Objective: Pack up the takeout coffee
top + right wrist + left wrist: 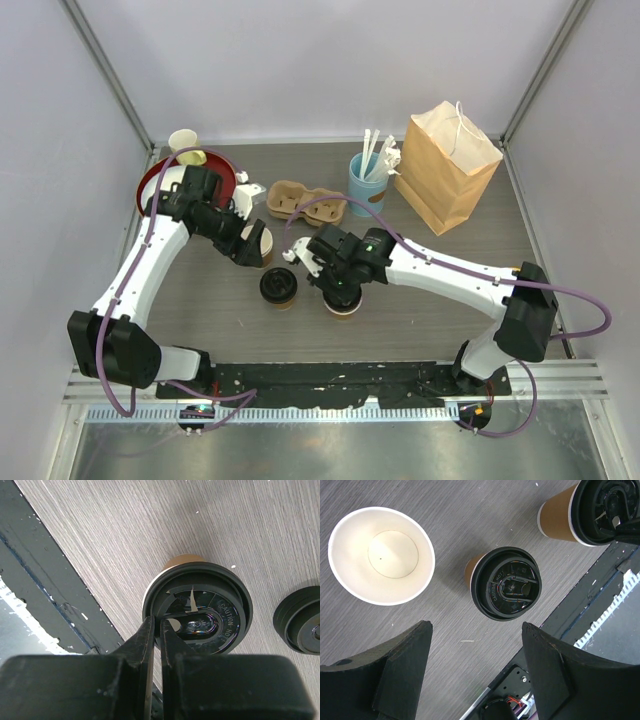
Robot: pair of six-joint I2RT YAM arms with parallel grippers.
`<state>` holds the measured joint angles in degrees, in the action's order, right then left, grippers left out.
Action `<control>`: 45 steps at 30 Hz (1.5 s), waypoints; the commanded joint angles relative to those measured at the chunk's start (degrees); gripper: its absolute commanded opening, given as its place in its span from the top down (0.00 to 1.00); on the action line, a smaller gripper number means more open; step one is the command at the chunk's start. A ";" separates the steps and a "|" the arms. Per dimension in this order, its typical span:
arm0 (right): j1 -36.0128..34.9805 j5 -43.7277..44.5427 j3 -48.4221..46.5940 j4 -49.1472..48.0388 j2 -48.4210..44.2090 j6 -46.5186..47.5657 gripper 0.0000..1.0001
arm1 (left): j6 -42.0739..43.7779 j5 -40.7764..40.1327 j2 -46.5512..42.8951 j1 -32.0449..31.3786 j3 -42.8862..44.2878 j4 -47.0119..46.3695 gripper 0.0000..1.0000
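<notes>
Two tan paper cups with black sip lids stand upright on the table (450, 240) near its front edge, side by side and just apart. The right cup (200, 609) sits directly under my right pincer (157, 625), whose fingers are pressed together with nothing visible between them. Their tips hang over the near rim of the lid, and I cannot tell whether they touch it. The left cup (506, 583) stands free between the two arms. My left pincer (476, 626) is spread wide and empty above the table, and the left cup lies just ahead of its fingertips, in line with the gap. Beside that cup, further to the left, is a lidless open cup (381, 555) with a white inside, which is not part of the job. Both lidded cups have a vertical long axis, so I judge a grip should close across the tan wall from the side or from above, around the lid. The right pincer is nearest the right cup but would have to open first. The left pincer is nearer the left cup and is ready to close. A cardboard carrier (305, 203) lies beyond the cups, toward the back. A brown bag (447, 165) stands at the far right, well apart.
</notes>
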<state>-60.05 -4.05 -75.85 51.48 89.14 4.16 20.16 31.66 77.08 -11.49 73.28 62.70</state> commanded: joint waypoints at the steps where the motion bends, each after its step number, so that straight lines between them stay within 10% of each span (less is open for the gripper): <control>1: -0.42 0.37 -0.26 0.11 -0.99 -0.12 0.99 | 0.67 0.60 -0.53 0.32 1.87 0.41 0.23; 45: -0.42 -1.92 5.28 -5.87 -4.15 -2.49 0.99 | 1.11 0.07 -1.14 0.32 1.87 0.59 0.23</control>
<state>-60.05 -4.23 -71.90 48.14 86.85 2.66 20.21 31.48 77.08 -11.49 73.28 62.87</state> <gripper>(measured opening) 0.108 0.767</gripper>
